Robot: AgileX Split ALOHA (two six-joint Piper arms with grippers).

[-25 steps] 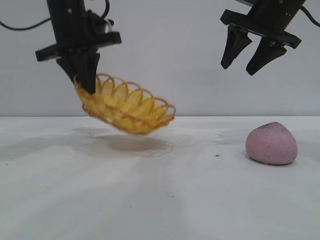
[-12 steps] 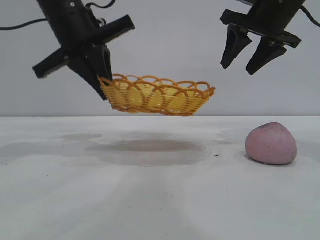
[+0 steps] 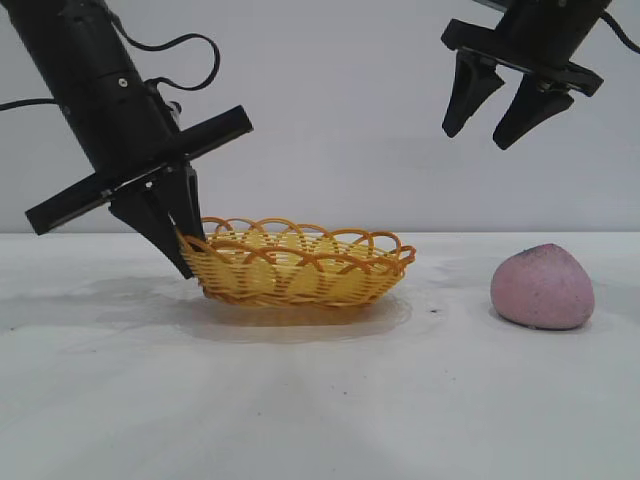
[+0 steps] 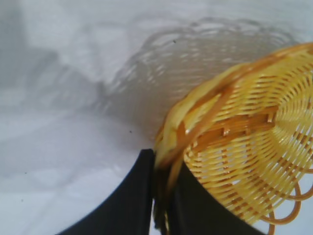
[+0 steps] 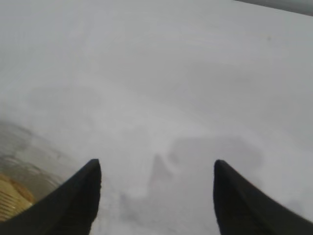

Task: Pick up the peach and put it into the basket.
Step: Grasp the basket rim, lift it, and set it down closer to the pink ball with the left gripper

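Observation:
The yellow basket (image 3: 295, 265) with its orange looped rim is held just above the white table left of centre. My left gripper (image 3: 186, 250) is shut on the basket's left rim, low by the table. In the left wrist view the basket (image 4: 244, 147) has its rim pinched at my left gripper (image 4: 164, 169). The pink-mauve peach (image 3: 542, 287) lies on the table at the right, apart from the basket. My right gripper (image 3: 487, 128) hangs open and empty high above, a little left of the peach. In the right wrist view my right gripper (image 5: 156, 169) is open over bare table, and the peach is out of view there.
A bare white table (image 3: 320, 400) spreads in front of the basket and the peach. A plain grey wall stands behind. A small edge of the basket (image 5: 12, 200) shows in the right wrist view.
My left gripper has brought the basket down to just above the table and levelled it. The right gripper and the peach have not moved.

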